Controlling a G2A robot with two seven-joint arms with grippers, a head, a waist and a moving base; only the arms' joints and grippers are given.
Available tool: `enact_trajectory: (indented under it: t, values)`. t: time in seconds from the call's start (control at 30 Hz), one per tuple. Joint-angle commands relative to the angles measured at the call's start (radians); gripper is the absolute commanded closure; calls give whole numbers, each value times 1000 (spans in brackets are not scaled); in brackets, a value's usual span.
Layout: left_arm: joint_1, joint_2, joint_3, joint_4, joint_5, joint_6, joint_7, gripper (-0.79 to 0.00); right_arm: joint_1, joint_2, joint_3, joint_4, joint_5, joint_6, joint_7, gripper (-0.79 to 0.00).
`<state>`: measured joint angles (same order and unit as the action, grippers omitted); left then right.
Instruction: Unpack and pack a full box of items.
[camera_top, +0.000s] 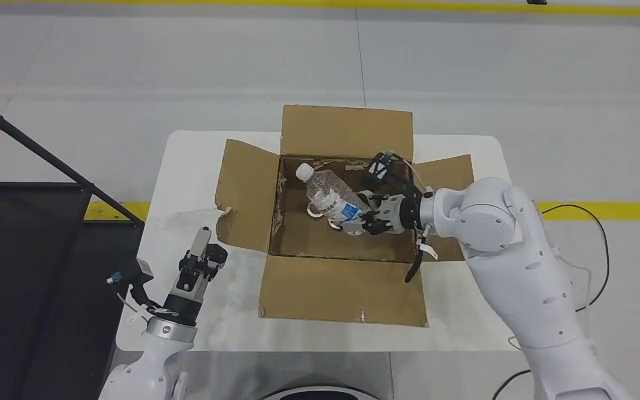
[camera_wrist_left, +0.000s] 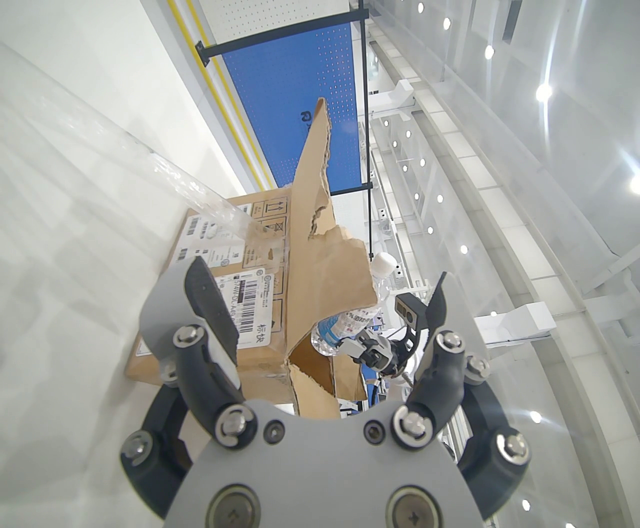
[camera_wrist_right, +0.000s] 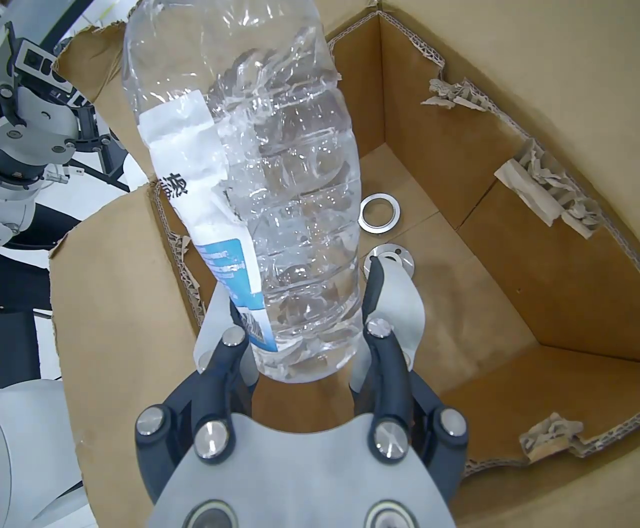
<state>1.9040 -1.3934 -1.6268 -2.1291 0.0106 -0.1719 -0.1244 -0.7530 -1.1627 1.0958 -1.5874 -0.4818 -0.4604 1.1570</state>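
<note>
Right, from the top view, the open box (camera_top: 340, 292) is my landmark on the counter (camera_top: 190, 165). The bottle (camera_top: 330, 197) hangs tilted over the box's inside, cap toward the far wall, and the right gripper (camera_top: 352, 222) is clamped on its base end. The left gripper (camera_top: 205, 250) sits on the counter just outside the box, off its torn side flap.

From the left wrist view, the left gripper (camera_wrist_left: 320, 295) is spread wide and holds nothing. It faces the labelled outer wall of the box, and the bottle (camera_wrist_left: 345, 322) peeks past the flap's ragged edge.

From the right wrist view, the fingers (camera_wrist_right: 372, 280) pinch only the lowest part of the bottle (camera_wrist_right: 260, 150). It looks thin, crumpled and almost drained. Below it, two metal rings (camera_wrist_right: 380, 213) lie on the box floor near a corner.

I judge this to be the bottle's lift out of the box. With so low a hold on such soft plastic, I would keep the squeeze steady and avoid fast swings. I would raise the bottle until its cap clears the flaps before crossing a wall. The torn cardboard edges could catch the loose label, and my idle arm must stay out of the path.
</note>
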Motion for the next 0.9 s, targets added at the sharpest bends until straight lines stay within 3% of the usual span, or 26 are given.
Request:
enact_trajectory:
  t: [0.0, 0.17, 0.37, 0.63, 0.87]
  values:
    - [0, 0, 0, 0, 0, 0, 0, -785, -16, 1, 0, -5, -4, 10, -32, 0]
    - [0, 0, 0, 0, 0, 0, 0, -785, -40, 10, 39, -36, 29, 15, -73, 0]
    - [-4, 0, 0, -1, -1, 1, 2, -785, -142, 39, 183, -146, 73, 22, -125, 0]
    - [-18, 2, -6, -20, -21, -8, 4, -785, -403, 82, 530, -371, 101, 113, -210, 0]
    - [-18, 2, -6, -20, -21, -8, 4, -785, -633, 98, 824, -467, 123, 228, -234, 0]
